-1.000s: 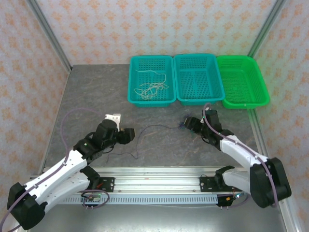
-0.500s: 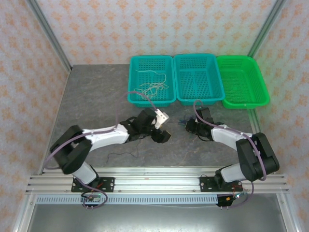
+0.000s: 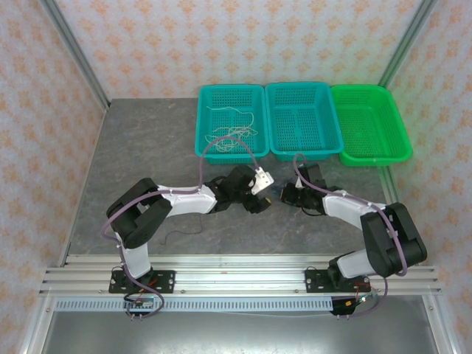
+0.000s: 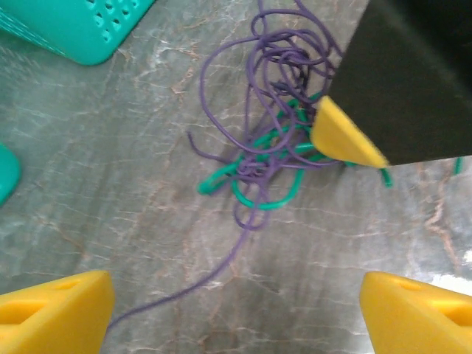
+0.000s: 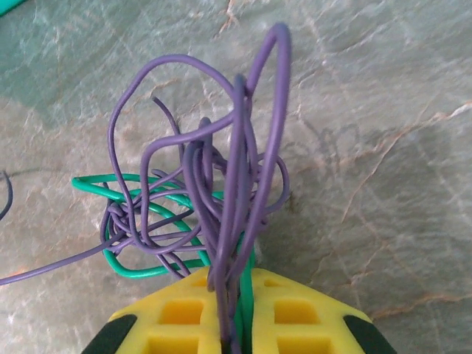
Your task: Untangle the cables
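Purple and green cables (image 4: 269,155) lie knotted on the table (image 3: 147,147), near the middle basket (image 3: 304,155), in front of it. The right gripper (image 5: 234,313) pinches several strands tight. The left gripper (image 4: 236,313), near that basket too, holds its 2 fingers wide apart, empty.

1. My tabletop (image 3: 147,144) is grey and marbled.
2. At its far edge I see the left teal basket (image 3: 232,155), the middle teal basket (image 3: 306,153) and the green basket (image 3: 376,158), side by side, touching.
3. Patterned walls (image 3: 221,37) stand around it.
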